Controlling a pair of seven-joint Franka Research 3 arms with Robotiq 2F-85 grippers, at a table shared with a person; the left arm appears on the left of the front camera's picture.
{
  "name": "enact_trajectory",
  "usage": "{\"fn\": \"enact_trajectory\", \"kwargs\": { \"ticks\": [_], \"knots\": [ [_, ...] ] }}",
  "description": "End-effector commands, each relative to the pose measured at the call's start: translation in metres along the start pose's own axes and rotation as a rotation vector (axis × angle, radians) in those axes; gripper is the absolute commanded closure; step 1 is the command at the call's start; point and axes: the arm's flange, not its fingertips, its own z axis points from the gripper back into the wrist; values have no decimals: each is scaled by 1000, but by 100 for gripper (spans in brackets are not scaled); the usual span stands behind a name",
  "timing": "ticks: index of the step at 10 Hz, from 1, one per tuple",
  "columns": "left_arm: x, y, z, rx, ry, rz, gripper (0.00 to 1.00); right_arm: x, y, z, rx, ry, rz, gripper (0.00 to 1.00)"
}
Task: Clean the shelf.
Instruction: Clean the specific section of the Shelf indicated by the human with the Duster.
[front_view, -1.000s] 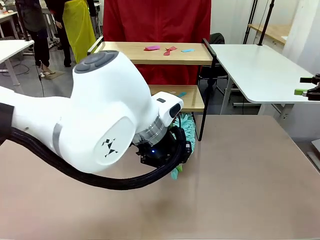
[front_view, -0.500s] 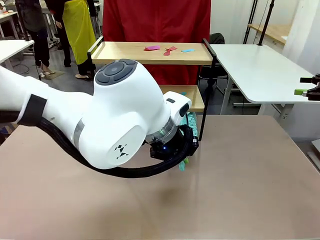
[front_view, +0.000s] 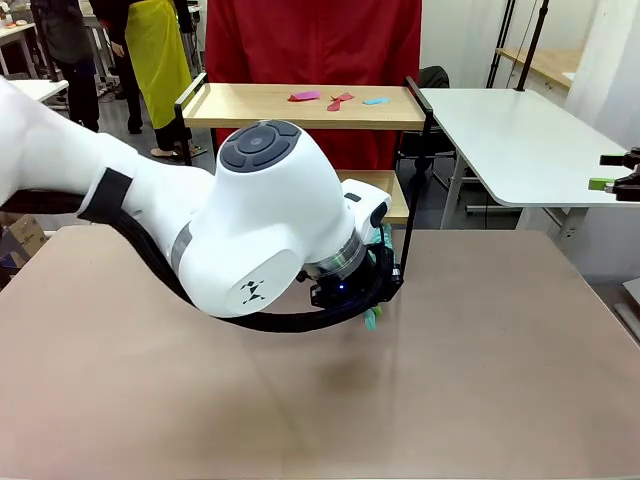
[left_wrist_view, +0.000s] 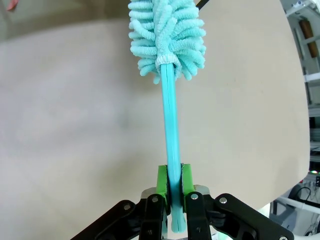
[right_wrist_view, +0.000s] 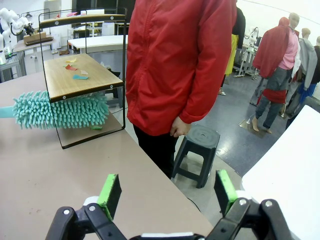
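As the left arm (front_view: 250, 220) reaches across the brown table (front_view: 480, 380), its left gripper (left_wrist_view: 174, 184) is clamped on the thin handle of a teal duster (left_wrist_view: 168, 120), the green pads (left_wrist_view: 162, 181) pressing the stem from either side close to its end. Beyond the fingers the handle runs straight out to a shaggy microfibre head, held low over the tabletop. Off to the right side, the right gripper (right_wrist_view: 167, 192) hangs with its jaws spread wide and nothing between them. Seen from that wrist, the duster's head lies level with the foot of the shelf (right_wrist_view: 82, 80), just under the lower board and beside the black legs; whether it touches the frame cannot be told. The shelf stands on the far edge of the table, with small coloured scraps (front_view: 338, 99) scattered on its upper board. Behind it stands a person (front_view: 315, 45) in a red jacket, next to a dark stool (right_wrist_view: 197, 142), with a white table (front_view: 520, 140) to the right.
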Motion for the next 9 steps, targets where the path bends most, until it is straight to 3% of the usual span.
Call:
{"fn": "enact_trajectory", "kwargs": {
  "ticks": [1, 9],
  "knots": [
    [4, -22, -30, 34, -38, 13, 87, 6, 0, -1, -3, 17, -14, 0],
    [7, -24, -79, 85, 23, 39, 87, 6, 0, -1, -3, 17, -14, 0]
  ]
}}
